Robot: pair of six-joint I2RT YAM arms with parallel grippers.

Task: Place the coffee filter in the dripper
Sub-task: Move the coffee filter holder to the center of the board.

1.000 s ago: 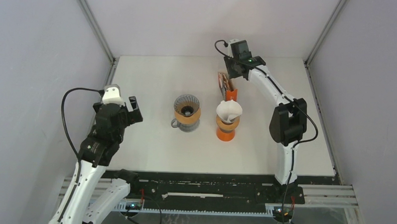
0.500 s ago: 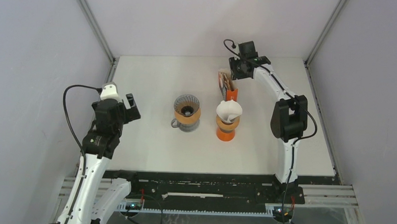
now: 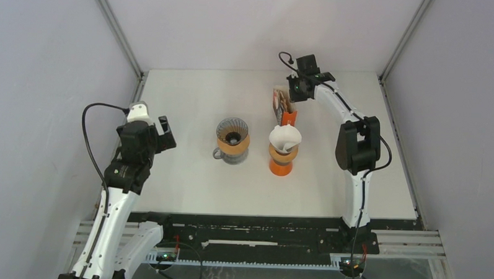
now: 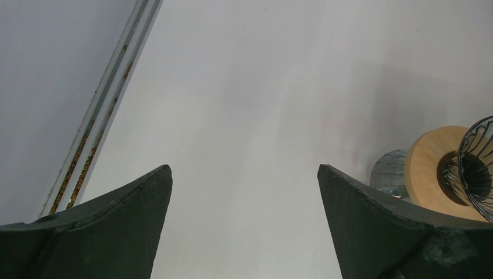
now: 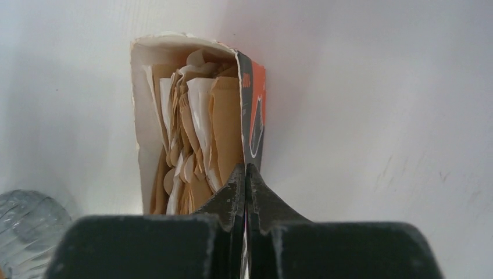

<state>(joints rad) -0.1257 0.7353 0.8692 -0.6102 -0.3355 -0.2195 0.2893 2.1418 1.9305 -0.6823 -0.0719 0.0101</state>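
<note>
A glass dripper (image 3: 233, 139) with a wooden collar stands mid-table; its edge shows in the left wrist view (image 4: 465, 174). To its right a white coffee filter (image 3: 285, 138) sits in an orange cone stand (image 3: 281, 160). Behind it stands an open orange filter box (image 3: 282, 103), full of brown and white filters (image 5: 192, 133). My right gripper (image 3: 297, 91) is shut, its jaws pinched on the box's right wall (image 5: 254, 116); the gripper also shows in the right wrist view (image 5: 245, 170). My left gripper (image 3: 160, 133) is open and empty, far left of the dripper, and shows in its own wrist view (image 4: 244, 171).
A metal rail (image 4: 102, 125) runs along the table's left edge beside the left gripper. Grey walls close in the table on the left, back and right. A curved glass edge (image 5: 26, 229) shows at the lower left of the right wrist view.
My right gripper has come down a little at the box top, and the box has hardly moved. My left arm has drawn back slightly.
</note>
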